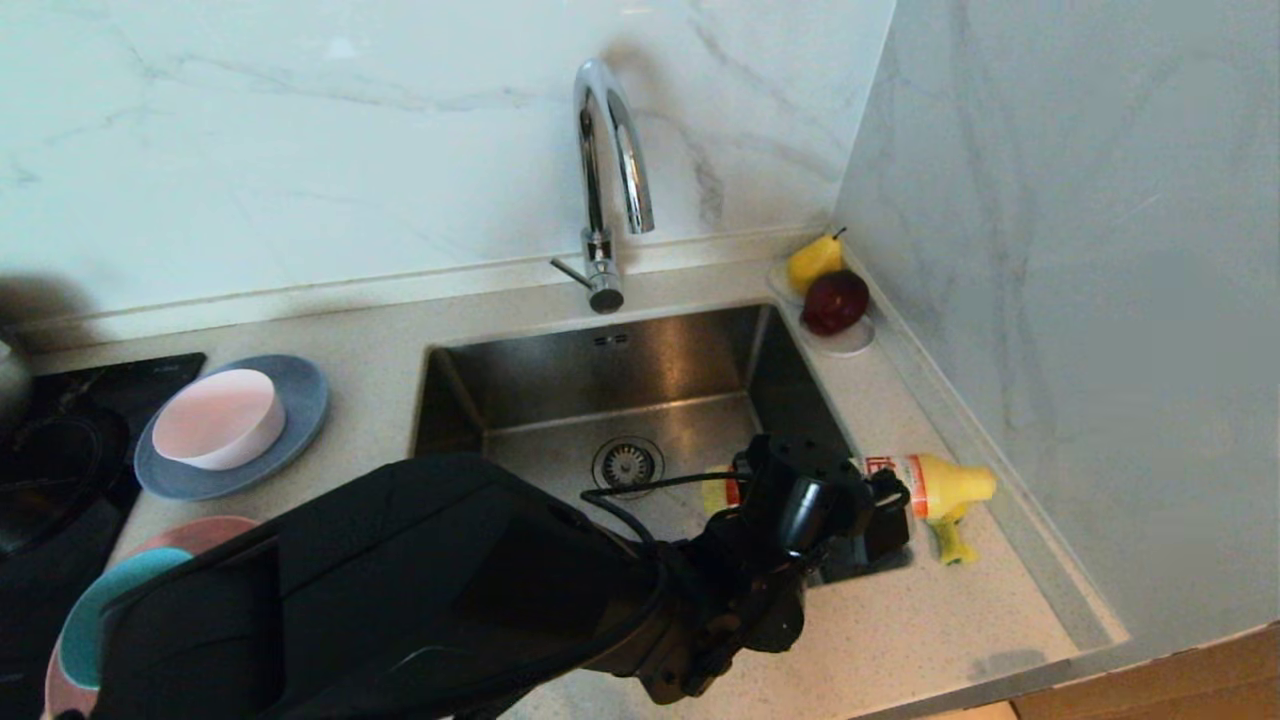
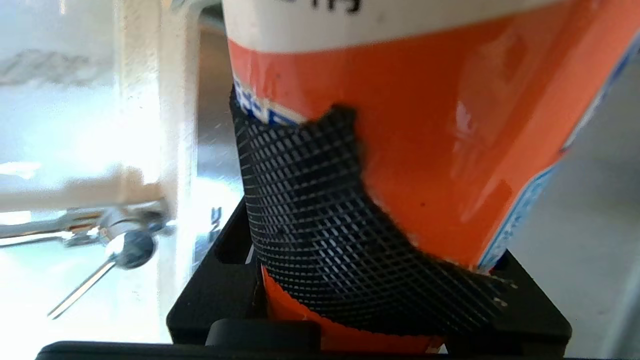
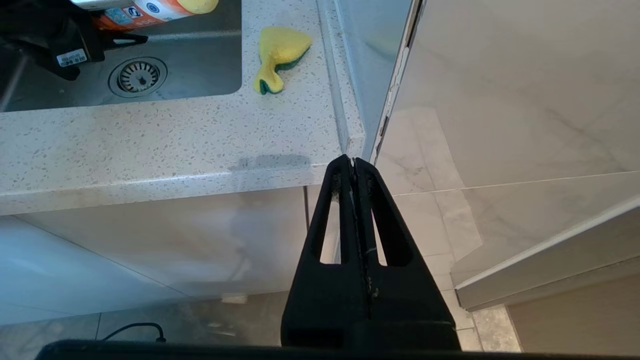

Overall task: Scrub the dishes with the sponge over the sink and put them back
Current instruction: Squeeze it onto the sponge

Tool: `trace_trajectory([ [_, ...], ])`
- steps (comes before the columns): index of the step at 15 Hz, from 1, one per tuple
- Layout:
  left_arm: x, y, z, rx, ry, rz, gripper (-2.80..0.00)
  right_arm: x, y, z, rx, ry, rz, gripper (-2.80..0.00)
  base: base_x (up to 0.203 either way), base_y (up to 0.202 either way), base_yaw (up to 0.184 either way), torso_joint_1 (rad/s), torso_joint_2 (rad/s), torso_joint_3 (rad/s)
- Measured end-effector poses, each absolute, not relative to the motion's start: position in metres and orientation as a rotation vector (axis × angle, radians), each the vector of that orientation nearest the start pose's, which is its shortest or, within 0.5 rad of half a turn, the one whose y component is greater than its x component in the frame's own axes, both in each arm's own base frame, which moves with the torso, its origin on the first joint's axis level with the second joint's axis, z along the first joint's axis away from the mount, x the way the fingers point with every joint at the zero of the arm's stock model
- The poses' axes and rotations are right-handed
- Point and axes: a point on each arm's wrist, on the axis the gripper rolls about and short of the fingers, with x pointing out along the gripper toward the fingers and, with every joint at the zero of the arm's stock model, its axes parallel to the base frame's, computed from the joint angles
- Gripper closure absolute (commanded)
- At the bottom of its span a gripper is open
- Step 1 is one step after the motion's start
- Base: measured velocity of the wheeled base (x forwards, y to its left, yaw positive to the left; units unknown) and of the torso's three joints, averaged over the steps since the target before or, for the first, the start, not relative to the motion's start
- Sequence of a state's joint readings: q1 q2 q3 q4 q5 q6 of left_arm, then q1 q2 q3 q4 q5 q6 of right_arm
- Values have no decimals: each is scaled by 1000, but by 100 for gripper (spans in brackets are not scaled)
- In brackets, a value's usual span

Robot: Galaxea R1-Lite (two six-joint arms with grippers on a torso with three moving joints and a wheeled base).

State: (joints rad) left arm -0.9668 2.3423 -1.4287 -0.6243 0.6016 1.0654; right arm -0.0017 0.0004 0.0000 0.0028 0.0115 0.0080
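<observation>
Soap step: left gripper [image 1: 880, 520] fingers half-closed around the orange dish-soap bottle [image 1: 925, 485], tipped over the sink [image 1: 560, 375] edge; sponge [image 1: 950, 540] just beyond fingers on worktop [image 1: 900, 630]; next: squeeze onto sponge; right gripper [image 3: 354, 165] parked shut.

walls: white marble panels [image 1: 300, 150] far and right | bench [image 1: 950, 620]: pale speckled stone | floor [image 3: 435, 200]: marble tiles | cupboard fronts [image 3: 150, 250]: glossy white

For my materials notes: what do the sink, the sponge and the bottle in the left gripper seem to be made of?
Sink: brushed stainless steel, judging by its dull grey sheen and fine grain.
Sponge: soft yellow foam with a thin green scouring layer, bent out of shape.
Bottle, clamped in the left gripper: probably glossy plastic; its orange label shows highlights.
</observation>
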Motion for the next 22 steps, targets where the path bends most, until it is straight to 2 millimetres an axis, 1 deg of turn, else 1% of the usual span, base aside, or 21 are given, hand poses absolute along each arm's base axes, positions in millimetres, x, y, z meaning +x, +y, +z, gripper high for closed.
trace_trajectory([
  [3, 281, -382, 94, 1264, 5, -411, 0, -23, 0, 75, 8, 4, 10, 0, 0, 0, 0, 0, 0, 0],
  [10, 287, -391, 78, 1317, 27, -366, 0, -23, 0, 75, 8, 4, 10, 0, 0, 0, 0, 0, 0, 0],
  [22, 293, -401, 71, 1429, 3, -347, 0, -23, 0, 75, 8, 4, 10, 0, 0, 0, 0, 0, 0, 0],
])
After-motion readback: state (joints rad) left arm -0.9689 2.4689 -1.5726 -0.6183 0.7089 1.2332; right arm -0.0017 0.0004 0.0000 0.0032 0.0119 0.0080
